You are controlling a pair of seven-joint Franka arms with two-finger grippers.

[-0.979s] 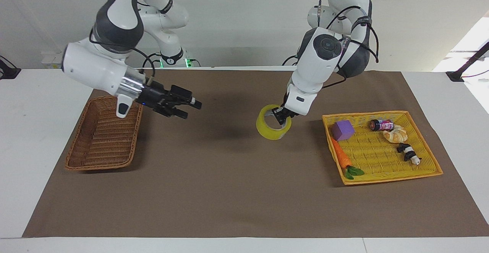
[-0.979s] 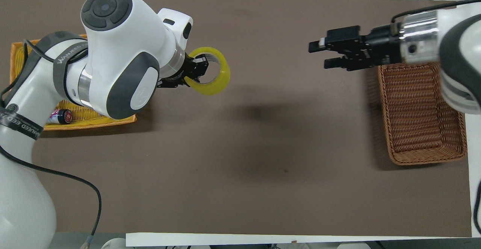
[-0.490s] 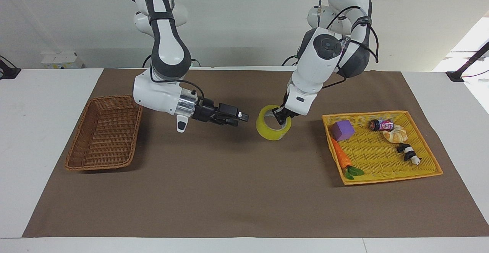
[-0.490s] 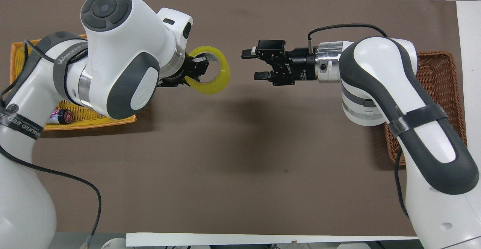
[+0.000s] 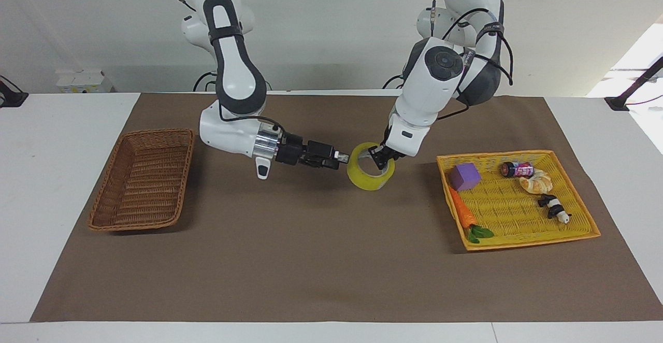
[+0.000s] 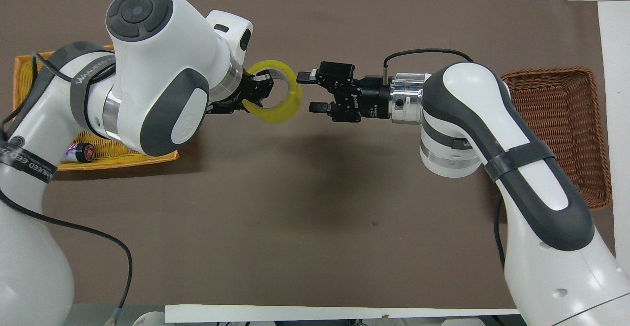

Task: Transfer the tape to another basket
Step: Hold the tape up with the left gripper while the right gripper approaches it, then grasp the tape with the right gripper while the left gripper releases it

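My left gripper [image 5: 380,157] pinches the tape [image 5: 370,173] wall; my right gripper [image 6: 306,91], fingers spread, sits just beside its free rim.

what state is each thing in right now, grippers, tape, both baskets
left gripper: shut on the tape's wall, holding it over the mat
right gripper: open, fingers level with the tape's rim, not gripping it
tape: held by the left gripper
brown basket: upright, nothing in it
yellow tray basket: flat on the mat, holding a purple block, carrot and other small items
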